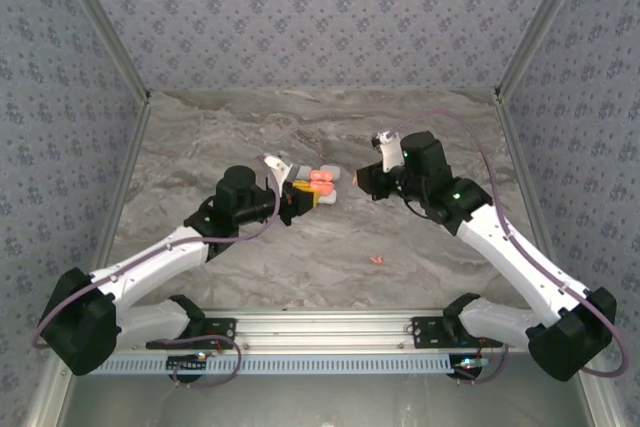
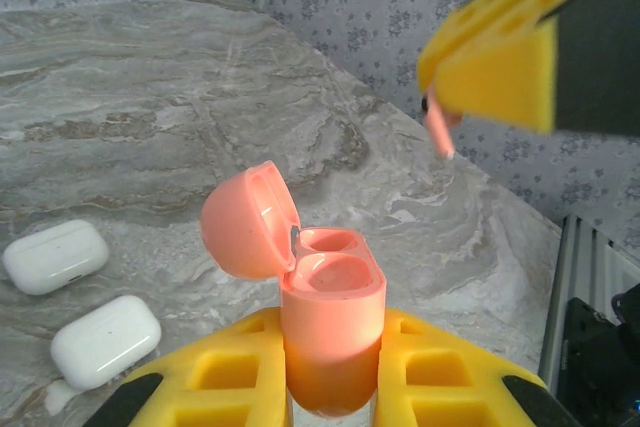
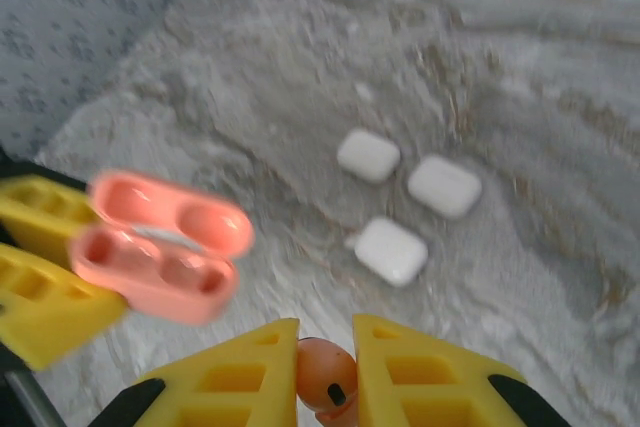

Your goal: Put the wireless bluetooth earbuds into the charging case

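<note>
— Earbud (image 3: 327, 375) check: is anything sitting in the case (image 2: 330, 292) yet?
— Nothing, as far as I can tell. Both sockets (image 2: 335, 269) are looking empty, so you are only starting. The lid is standing open, leaning toward 10 o'clock in the left wrist view.
— Where is the earbud?
— Your right gripper (image 3: 325, 332) is pinching it, jaws closed on its round head, with the stem sticking out below the fingers. From the top it is hanging in the air at the case's 3 o'clock, near it but apart. From the left wrist it is showing at 1 o'clock above the sockets.
— And the case?
— Your left gripper (image 1: 300, 197) is clamping its lower body, jaws closed on it, and holding it above the middle of the table (image 1: 300, 127) with the sockets facing up.
— How are the arms lying?
— The left arm is reaching in from 7 o'clock and the right from 5 o'clock, both stretching toward the centre with the wrists facing each other.
— What is left?
— I am judging that you are needing to bring the stem over a socket and lower it in. After that, a loose bud (image 1: 376, 260) is waiting on the table at the case's 5 o'clock. Three white cases (image 3: 392, 250) are lying shut beneath and around it in the top view.
</note>
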Controlling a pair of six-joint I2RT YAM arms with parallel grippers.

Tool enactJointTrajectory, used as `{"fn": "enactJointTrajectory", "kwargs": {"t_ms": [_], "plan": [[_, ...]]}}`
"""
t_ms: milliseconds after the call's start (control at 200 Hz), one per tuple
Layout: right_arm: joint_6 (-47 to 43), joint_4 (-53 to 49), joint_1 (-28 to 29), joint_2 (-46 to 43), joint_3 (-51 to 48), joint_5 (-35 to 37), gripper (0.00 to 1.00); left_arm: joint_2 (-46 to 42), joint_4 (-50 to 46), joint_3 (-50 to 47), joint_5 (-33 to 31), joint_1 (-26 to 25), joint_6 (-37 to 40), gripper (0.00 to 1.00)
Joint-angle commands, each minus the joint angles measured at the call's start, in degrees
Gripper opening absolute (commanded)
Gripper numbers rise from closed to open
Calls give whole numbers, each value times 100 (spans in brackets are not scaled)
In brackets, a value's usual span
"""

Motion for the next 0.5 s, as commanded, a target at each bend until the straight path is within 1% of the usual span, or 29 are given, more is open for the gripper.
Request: {"fn": "enactJointTrajectory", "kwargs": {"t_ms": [0,225,495], "plan": [[-245,387,71,0,330,101,20,107,470,224,311,-66,-171,0],[-553,542,479,385,657,215,20,216,578,295,317,-175,-182,0],[-461,677,737,551,482,92,20,204,662,294,273,-201,-217,0]]}}
